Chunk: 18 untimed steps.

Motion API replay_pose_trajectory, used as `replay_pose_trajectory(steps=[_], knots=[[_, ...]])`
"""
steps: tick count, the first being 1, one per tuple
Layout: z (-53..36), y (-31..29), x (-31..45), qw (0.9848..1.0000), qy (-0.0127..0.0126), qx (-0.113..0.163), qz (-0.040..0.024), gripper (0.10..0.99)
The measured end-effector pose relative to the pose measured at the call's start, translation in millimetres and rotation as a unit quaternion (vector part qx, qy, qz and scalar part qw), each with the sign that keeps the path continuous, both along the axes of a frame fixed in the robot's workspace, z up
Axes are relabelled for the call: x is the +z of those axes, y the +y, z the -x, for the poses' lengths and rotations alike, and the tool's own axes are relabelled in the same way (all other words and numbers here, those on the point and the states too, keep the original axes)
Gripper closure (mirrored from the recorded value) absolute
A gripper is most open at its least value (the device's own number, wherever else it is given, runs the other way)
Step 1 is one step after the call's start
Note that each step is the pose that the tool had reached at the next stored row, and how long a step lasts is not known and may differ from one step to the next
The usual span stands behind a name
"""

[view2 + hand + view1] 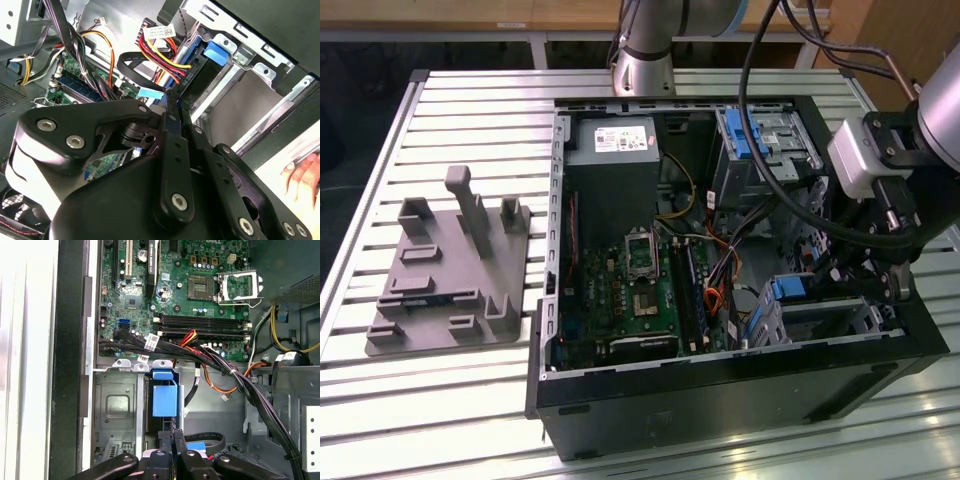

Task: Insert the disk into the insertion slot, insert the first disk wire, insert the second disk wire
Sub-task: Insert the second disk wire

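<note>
The disk, in its bright blue carrier, sits down inside the insertion slot, a grey metal cage at the case's front corner. In the exterior view the same blue carrier stands in the cage on the exterior view's right. My gripper hangs just above the disk's end, its fingers pressed together. A flat black disk wire with a blue tab loops up and ends at the fingertips, close to the disk's black edge. A red, yellow and black wire bundle lies beside it.
The open computer case lies on a slatted metal table. Inside are the motherboard, a power supply and a taller bay with a blue latch. A grey fixture sits on the exterior view's left. A person's hand rests near the case.
</note>
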<state>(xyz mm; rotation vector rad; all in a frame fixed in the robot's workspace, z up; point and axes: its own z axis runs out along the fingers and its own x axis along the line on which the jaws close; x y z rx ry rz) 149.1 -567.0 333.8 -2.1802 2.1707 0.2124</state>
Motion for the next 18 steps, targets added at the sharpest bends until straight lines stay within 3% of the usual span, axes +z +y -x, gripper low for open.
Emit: replay_pose_trajectory(steps=[18], knots=[[-0.6, -0.8, 0.1, 0.9999, 0.0005, 0.010, 0.0000, 0.941]])
